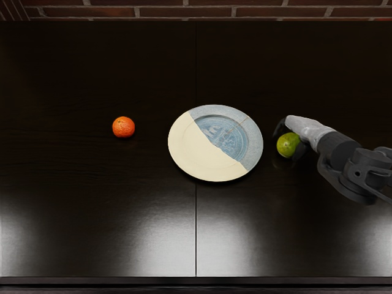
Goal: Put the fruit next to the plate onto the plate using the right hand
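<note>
A green lime (286, 144) lies on the dark table just right of the plate (190, 153), a round dish half cream, half blue-patterned. My right hand (291, 138) reaches in from the right edge and sits over the lime, its dark fingers curled around the fruit. The lime still looks to be resting at table level, a short gap from the plate's right rim. An orange mandarin (123, 127) lies farther off, to the left of the plate. The left arm does not show.
The dark tabletop stretches wide on all sides, with a brick wall (196, 9) along the far edge. The right forearm (352, 165) lies across the table's right side.
</note>
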Available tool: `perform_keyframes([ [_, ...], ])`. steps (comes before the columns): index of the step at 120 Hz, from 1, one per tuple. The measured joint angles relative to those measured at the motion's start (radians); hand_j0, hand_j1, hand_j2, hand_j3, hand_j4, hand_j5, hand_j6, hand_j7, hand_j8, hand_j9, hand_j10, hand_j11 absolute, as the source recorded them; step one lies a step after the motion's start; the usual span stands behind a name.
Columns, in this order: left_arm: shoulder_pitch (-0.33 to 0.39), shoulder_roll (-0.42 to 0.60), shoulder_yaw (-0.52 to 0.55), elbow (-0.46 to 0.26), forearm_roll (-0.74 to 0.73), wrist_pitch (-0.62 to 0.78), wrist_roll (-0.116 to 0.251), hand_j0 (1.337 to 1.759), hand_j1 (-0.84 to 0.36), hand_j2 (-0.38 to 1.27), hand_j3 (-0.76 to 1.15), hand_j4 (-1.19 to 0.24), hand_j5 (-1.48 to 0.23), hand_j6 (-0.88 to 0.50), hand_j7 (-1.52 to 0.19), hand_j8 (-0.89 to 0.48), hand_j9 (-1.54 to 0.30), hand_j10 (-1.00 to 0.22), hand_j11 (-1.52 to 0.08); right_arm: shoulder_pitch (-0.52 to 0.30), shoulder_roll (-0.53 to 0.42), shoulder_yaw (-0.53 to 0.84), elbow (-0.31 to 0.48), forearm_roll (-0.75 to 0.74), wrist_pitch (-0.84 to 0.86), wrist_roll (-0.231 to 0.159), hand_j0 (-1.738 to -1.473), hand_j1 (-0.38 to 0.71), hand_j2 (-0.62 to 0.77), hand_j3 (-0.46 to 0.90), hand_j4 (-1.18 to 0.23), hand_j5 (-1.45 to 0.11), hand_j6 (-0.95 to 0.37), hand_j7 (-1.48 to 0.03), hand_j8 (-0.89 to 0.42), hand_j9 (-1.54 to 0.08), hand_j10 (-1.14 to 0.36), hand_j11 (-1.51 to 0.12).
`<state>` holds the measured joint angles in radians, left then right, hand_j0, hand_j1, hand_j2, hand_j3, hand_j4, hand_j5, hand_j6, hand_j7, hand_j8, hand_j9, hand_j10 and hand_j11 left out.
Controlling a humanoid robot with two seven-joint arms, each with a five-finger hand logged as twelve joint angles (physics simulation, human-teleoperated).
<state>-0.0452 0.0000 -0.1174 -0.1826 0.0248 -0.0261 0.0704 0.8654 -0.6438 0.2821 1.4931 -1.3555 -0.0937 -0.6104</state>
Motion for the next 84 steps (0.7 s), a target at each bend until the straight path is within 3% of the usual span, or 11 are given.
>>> perform_keyframes([
  [33, 0.0, 0.0, 0.0, 0.0, 0.0, 0.0, 0.0, 1.658, 0.33, 0.0, 0.0, -0.02, -0.02, -0.02, -0.02, -0.02, -0.02, -0.02, -0.02, 0.0, -0.001, 0.009, 0.0, 0.01, 0.001, 0.0, -1.655, 0.2, 0.19, 0.0, -0.58, -0.82, -0.45, -0.79, -0.34, -0.83, -0.53, -0.82],
  [84, 0.0, 0.0, 0.0, 0.0, 0.0, 0.0, 0.0, 1.658, 0.33, 0.0, 0.0, -0.02, -0.02, -0.02, -0.02, -0.02, -0.02, -0.02, -0.02, 0.018, -0.006, 0.081, 0.006, 0.037, 0.025, 0.001, -1.655, 0.2, 0.16, 0.0, -0.61, -0.88, -0.41, -0.84, -0.3, -0.89, -0.49, -0.9],
])
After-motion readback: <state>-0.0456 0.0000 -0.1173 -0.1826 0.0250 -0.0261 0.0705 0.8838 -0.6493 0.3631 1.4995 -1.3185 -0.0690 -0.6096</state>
